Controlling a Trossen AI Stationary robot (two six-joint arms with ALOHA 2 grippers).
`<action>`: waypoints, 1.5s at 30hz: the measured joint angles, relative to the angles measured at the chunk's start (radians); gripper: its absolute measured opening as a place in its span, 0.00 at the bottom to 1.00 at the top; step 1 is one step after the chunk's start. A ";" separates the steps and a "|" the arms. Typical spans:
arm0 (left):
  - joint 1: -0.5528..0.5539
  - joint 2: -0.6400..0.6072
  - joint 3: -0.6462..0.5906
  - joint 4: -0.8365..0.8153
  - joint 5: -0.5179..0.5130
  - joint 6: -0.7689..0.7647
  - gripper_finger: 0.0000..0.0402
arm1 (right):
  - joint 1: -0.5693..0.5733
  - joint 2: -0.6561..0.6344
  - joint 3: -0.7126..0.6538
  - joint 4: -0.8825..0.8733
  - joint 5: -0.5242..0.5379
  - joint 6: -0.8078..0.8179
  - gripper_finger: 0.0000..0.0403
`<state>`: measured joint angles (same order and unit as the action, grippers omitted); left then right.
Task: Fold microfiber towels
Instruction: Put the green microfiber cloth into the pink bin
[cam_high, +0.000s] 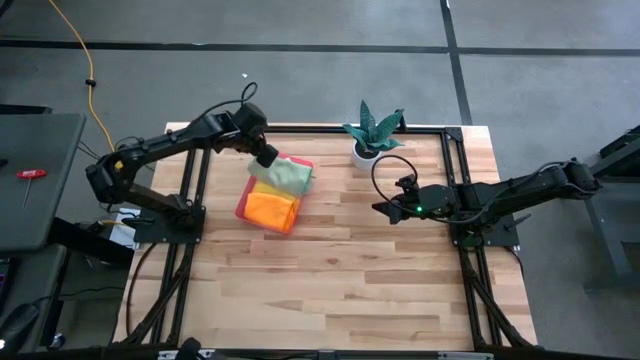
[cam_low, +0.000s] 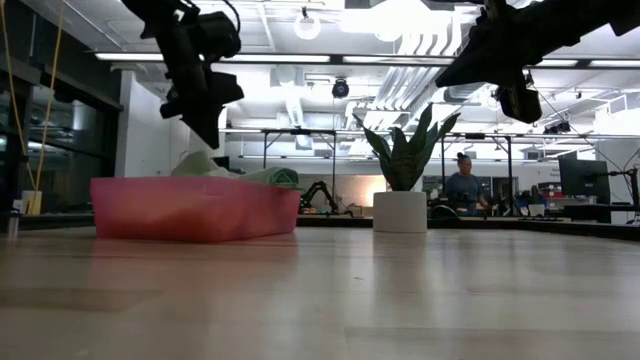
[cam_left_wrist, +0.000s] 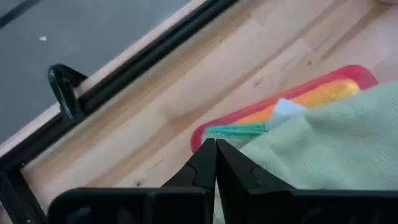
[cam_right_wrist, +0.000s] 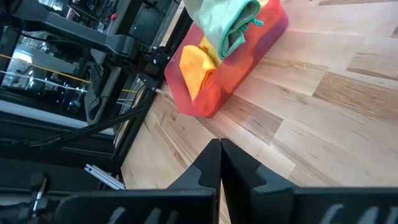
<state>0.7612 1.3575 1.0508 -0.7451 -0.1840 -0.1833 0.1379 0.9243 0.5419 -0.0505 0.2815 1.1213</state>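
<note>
The pink tray (cam_high: 243, 208) sat on the wooden bench (cam_high: 330, 280), and pretty much everything could be placed off it. Inside the tray the towels were stacked up: the pale green towel (cam_high: 287, 174) lay crumpled on top at the end of the tray nearer the potted plant (cam_high: 374, 132), with a teal towel (cam_left_wrist: 235, 130) peeking out from under it. The orange towel (cam_high: 270, 210) filled the other end of the tray, and a strip of yellow towel (cam_high: 266, 189) showed between the orange one and the green one.

The left tool (cam_high: 266, 157) hung right at the green-towel end of the tray, just above the cloth. Its fingers were pressed together with nothing between them, so it wasn't gripping anything. From table height it looked like it was hovering over the tray's rim, not touching the towel.

The right tool (cam_high: 384, 208) was off to the side of the tray, well apart from it, on the plant's side and above bare bench. It was closed too, and empty.

A person (cam_low: 463, 184) sat way back in the room beyond the tray.
</note>
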 joint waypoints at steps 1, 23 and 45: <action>-0.002 0.000 0.004 -0.011 0.013 -0.004 0.00 | 0.000 0.000 0.000 0.000 0.000 0.000 0.00; -0.045 0.090 -0.075 0.022 0.109 -0.040 0.00 | -0.001 0.000 0.000 -0.004 0.006 -0.023 0.00; -0.103 0.310 -0.073 0.102 0.071 -0.105 0.00 | -0.001 0.000 0.000 -0.004 0.007 -0.003 0.00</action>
<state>0.6586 1.6678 0.9776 -0.6433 -0.1127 -0.2878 0.1371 0.9241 0.5419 -0.0544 0.2882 1.1179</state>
